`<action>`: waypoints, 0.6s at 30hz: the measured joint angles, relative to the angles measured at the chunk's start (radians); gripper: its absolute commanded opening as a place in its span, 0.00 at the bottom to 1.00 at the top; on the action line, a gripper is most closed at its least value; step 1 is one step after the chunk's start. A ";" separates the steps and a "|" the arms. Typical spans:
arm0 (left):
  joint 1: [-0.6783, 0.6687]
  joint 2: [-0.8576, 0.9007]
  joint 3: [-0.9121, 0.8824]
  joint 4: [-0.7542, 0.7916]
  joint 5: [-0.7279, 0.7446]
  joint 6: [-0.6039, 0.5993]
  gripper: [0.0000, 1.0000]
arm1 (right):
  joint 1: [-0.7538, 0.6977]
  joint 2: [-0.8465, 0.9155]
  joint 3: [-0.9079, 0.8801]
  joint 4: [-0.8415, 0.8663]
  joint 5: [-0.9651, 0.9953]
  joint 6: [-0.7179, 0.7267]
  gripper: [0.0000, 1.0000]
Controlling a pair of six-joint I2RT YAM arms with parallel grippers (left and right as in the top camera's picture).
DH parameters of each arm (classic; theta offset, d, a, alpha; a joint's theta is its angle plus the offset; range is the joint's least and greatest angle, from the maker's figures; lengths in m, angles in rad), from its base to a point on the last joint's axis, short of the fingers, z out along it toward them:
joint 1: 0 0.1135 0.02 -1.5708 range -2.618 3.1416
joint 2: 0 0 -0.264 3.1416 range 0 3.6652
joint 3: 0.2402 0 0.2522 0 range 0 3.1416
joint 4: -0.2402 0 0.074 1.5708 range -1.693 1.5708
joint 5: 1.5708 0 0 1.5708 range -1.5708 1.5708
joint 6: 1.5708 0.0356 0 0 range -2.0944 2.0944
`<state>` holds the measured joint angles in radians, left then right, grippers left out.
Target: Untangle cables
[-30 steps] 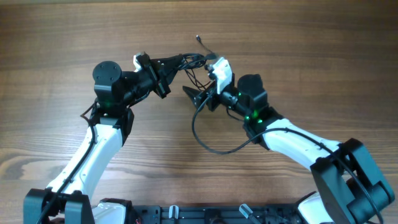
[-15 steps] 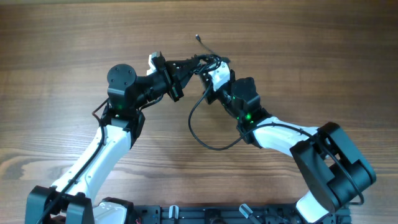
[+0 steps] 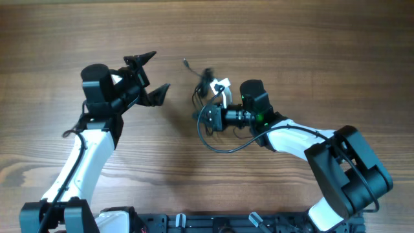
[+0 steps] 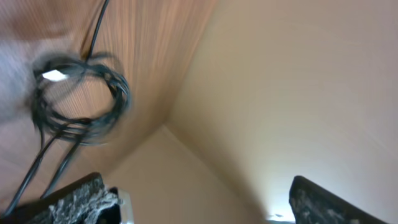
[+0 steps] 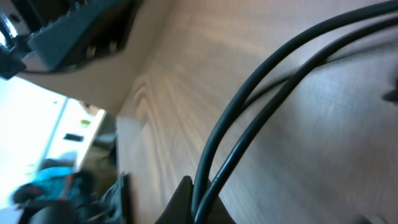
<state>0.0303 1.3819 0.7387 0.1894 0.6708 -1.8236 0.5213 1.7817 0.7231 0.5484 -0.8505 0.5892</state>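
Wood-grain table (image 3: 310, 39) fills the overhead view; plain beige wall (image 4: 298, 93) shows past its edge in the left wrist cam. R arm (image 3: 304, 139) comes in from near right, forearm low, wrist pointing left. L arm (image 3: 90, 149) rises from near left, wrist pointing right. L gripper (image 3: 154, 76) is spread wide and empty, apart to the left of the cables (image 3: 205, 79). R gripper (image 3: 208, 120) is pinched on two strands. The bunch sits at centre, blurred, w/ a pale tip (image 4: 55, 75) on the coil.

We saw thin black cables (image 4: 122, 93), one tip pale, a brown surface (image 3: 310, 52) streaked with darker wood grain, left arm (image 3: 81, 165) and right arm (image 3: 294, 139) white with black joints, green lights on the right.
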 measured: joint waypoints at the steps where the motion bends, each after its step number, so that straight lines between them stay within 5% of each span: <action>1: 0.013 0.000 0.000 -0.003 0.002 0.109 1.00 | -0.004 0.000 0.000 -0.015 -0.027 0.013 0.04; 7: 0.025 0.000 0.002 -0.081 0.148 0.822 1.00 | -0.015 0.001 0.000 0.066 -0.290 0.061 0.04; 11: 0.025 0.000 0.001 -0.251 0.200 1.135 1.00 | -0.060 0.002 -0.004 0.359 -0.511 0.120 0.04; 18: 0.025 0.000 0.001 -0.434 0.237 1.469 0.97 | -0.149 0.006 -0.006 0.848 -0.682 0.421 0.04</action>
<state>0.0555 1.3815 0.7395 -0.2447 0.9073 -0.3542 0.3725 1.7878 0.7166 1.3964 -1.5326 1.0103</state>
